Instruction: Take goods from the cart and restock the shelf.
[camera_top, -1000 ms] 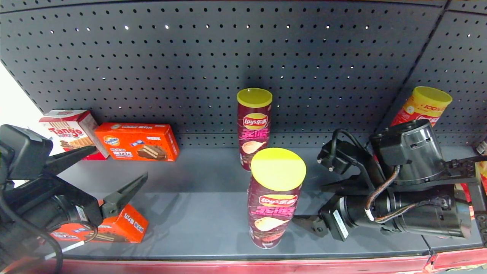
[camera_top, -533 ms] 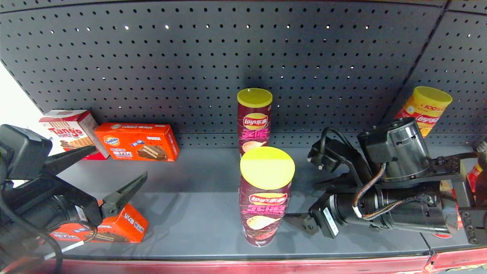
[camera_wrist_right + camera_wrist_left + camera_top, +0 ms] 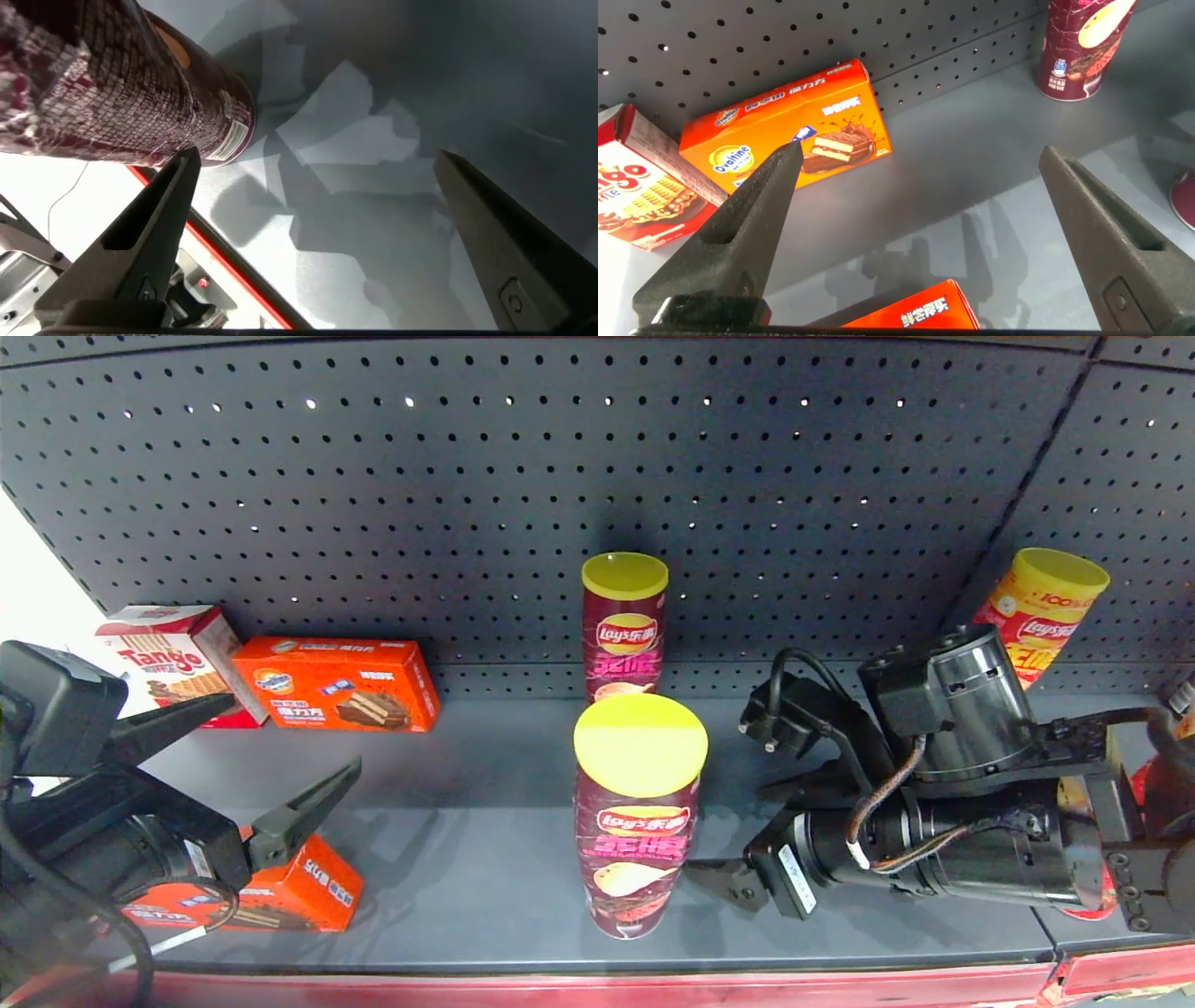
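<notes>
A round logo above pink characters is printed on the front maroon chip can (image 3: 637, 821) and on the rear maroon chip can (image 3: 624, 635). Red lettering is borne by the yellow chip can (image 3: 1041, 607). A red wordmark is shown on the wafer box (image 3: 168, 658). A round badge with blue lettering is carried by the orange cake box (image 3: 338, 683).

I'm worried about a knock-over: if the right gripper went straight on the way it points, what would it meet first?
Probably the front maroon chip can with a yellow lid, upright just beyond the open right gripper; the wrist view shows it nearer one side than centred.
</notes>
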`<state>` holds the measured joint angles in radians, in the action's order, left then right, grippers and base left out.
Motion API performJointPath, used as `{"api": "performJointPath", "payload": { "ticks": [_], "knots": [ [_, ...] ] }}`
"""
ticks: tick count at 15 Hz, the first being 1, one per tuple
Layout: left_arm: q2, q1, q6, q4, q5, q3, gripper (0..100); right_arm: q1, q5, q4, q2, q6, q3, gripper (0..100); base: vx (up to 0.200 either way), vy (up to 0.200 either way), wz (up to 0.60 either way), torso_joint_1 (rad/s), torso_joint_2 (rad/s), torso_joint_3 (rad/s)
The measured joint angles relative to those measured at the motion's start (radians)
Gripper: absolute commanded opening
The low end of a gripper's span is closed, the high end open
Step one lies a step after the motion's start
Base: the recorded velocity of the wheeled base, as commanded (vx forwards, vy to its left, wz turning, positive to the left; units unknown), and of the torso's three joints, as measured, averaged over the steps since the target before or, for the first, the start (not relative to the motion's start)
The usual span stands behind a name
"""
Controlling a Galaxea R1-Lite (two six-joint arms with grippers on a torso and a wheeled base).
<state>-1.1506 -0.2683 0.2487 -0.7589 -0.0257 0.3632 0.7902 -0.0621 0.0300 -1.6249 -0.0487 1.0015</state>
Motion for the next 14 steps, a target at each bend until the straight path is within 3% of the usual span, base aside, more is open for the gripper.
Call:
{"api": "performJointPath", "payload": {
  "ticks": [8,14],
  "knots": [
    [0.003,-0.002,0.0,0.0,0.0,-0.004,100,-0.003,-0.007,0.0,0.014,0.001,0.001,100,0.0,0.0,0.0,0.0,0.0,0.0],
    [0.013,-0.003,0.0,0.0,0.0,-0.025,100,-0.032,-0.027,0.034,0.221,0.005,-0.058,100,0.0,0.0,0.0,0.0,0.0,0.0]
  ]
}}
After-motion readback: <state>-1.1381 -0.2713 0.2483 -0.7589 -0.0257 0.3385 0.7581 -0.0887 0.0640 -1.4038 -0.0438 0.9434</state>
